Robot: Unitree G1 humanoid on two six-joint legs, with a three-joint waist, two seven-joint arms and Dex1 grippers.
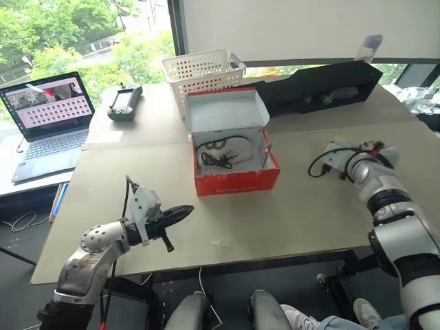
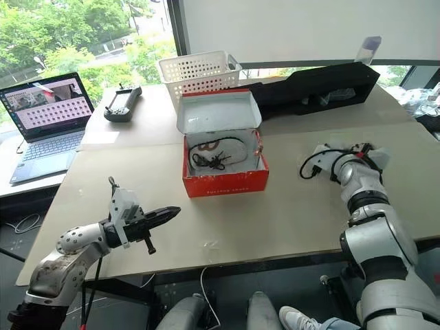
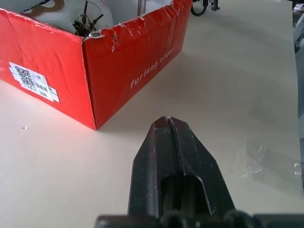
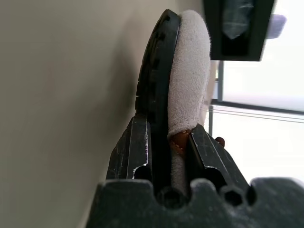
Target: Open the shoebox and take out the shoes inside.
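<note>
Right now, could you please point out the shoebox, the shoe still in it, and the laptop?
shoebox point(image 1: 236, 180): left eye view, red front wall.
shoe in the box point(image 1: 230, 150): left eye view, white upper beside the laces.
laptop point(image 1: 48, 103): left eye view, lit screen.

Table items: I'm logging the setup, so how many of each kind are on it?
Shoebox: 1
Shoes: 2, one in the box, one in the right gripper
Basket: 1
Black case: 1
Laptop: 1
Controller: 1
Total: 7

Red cardboard shoebox point(image 3: 95, 61), matt, with frayed edges; matt, smooth tabletop point(image 3: 228, 71); suede-like white shoe point(image 4: 190, 71) with black ridged sole.
</note>
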